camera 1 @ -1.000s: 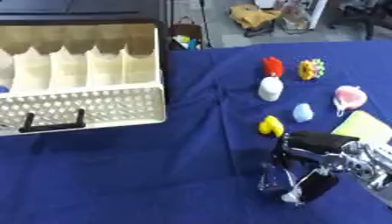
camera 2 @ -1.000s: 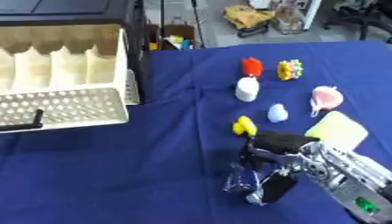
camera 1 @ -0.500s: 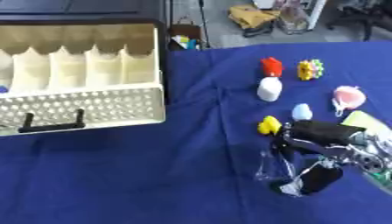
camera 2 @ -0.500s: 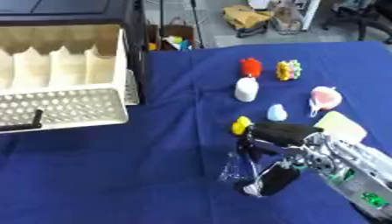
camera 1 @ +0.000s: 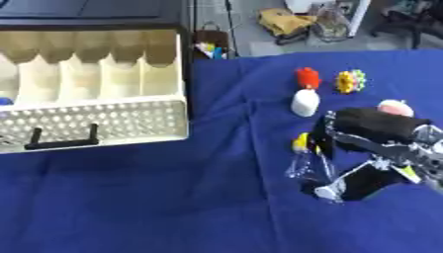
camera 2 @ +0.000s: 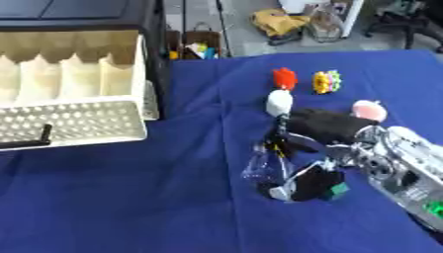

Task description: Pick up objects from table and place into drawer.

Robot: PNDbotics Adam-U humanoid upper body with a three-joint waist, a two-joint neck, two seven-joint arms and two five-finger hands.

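My right hand's (camera 1: 380,129) fingers (camera 1: 313,168) are in the air above the blue counter, in front of a yellow object (camera 1: 300,142); I cannot tell whether they are closed on it. It is mostly hidden, its orientation unclear. The cream drawer (camera 1: 91,111) sits open, far left.

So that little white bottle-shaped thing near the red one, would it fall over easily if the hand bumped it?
Probably not. The white thing stands upright and looks about as wide as tall, so a nudge would not easily tip it. Its rounded sides suggest it might roll on the blue cloth if it did tip.
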